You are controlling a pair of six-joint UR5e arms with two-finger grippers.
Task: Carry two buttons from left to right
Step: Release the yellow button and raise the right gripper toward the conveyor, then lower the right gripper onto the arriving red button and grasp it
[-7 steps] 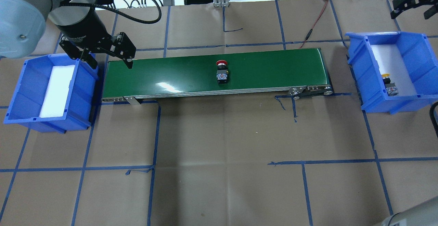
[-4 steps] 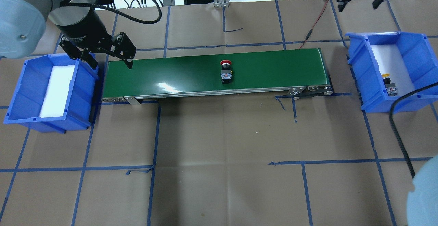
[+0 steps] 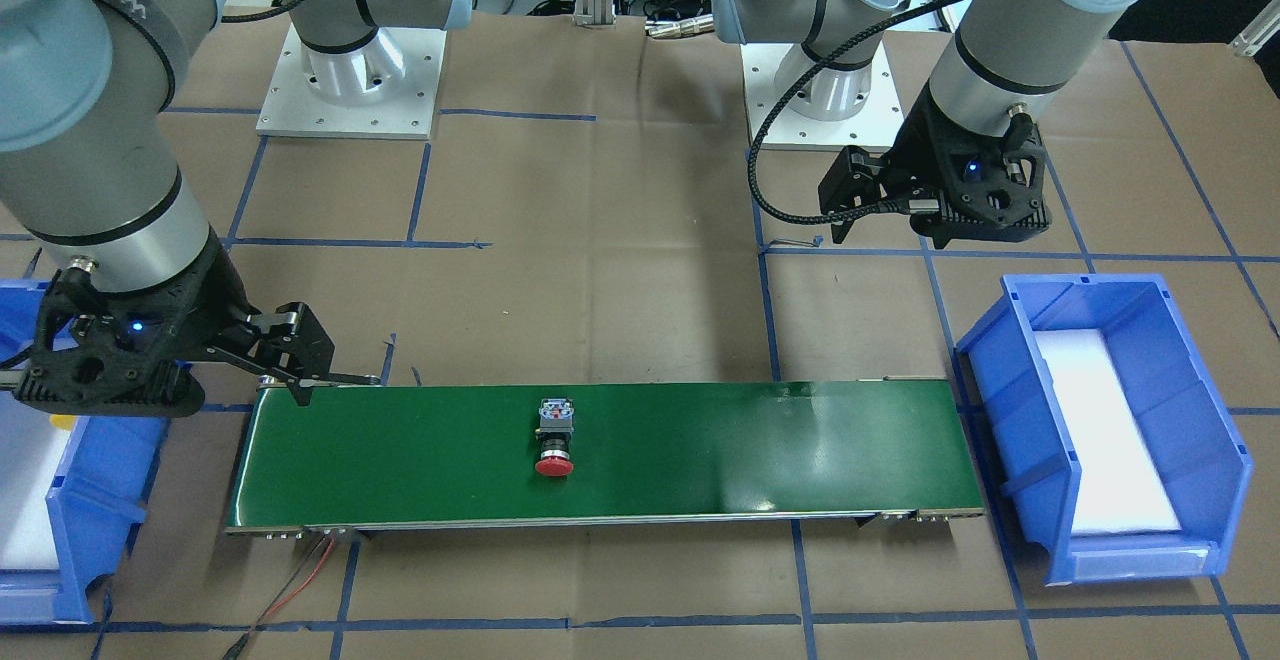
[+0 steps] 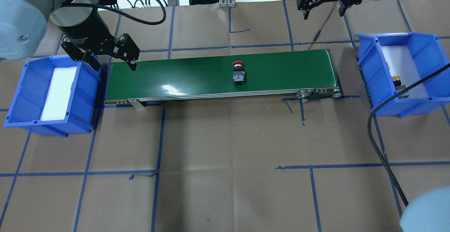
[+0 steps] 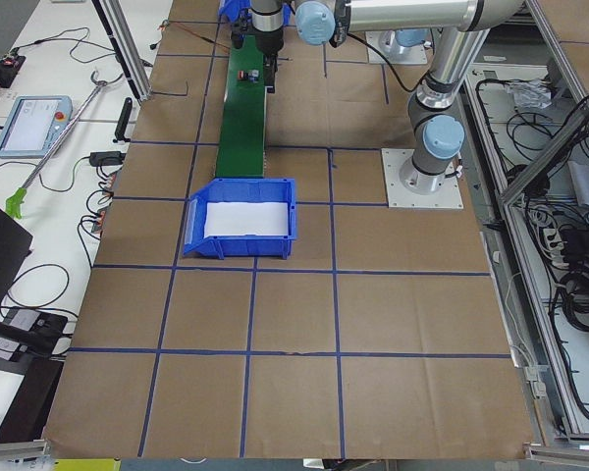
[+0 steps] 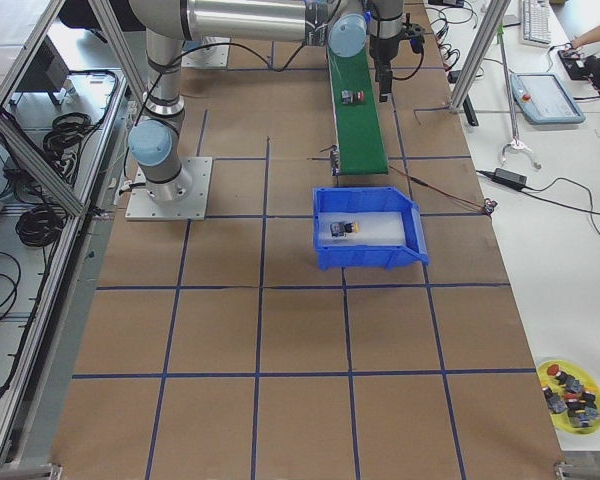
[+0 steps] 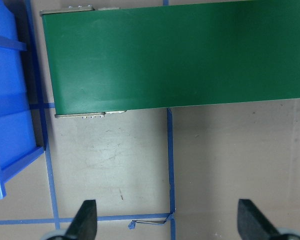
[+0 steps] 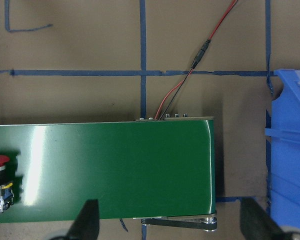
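1. Paper-covered table [image 4: 225, 154]; green conveyor [image 4: 175, 73] across it.
2. Red button [image 4: 238, 73] mid-belt; yellow button [image 4: 397, 79] in right bin [image 4: 372, 73].
3. Left gripper [image 4: 109, 63], right gripper [image 4: 323, 14]: both spread, empty.
4. Risk: a late right-gripper grab lets the red button drop off the belt's right end.

Glossy green belt [image 4: 281, 70], matt brown paper tabletop [image 4: 228, 137], smooth blue plastic bins [image 4: 28, 88].

Belt [image 4: 197, 77]: was dark green, glossy.
Red-capped button [image 4: 238, 74]: red cap, black collar, grey-black block.
Yellow-capped button [image 4: 397, 79]: yellow cap.
Left bin [image 4: 24, 88], right bin [image 4: 425, 56]: were blue, white-lined.
Tabletop [image 4: 228, 147]: was brown, gridded in blue tape.
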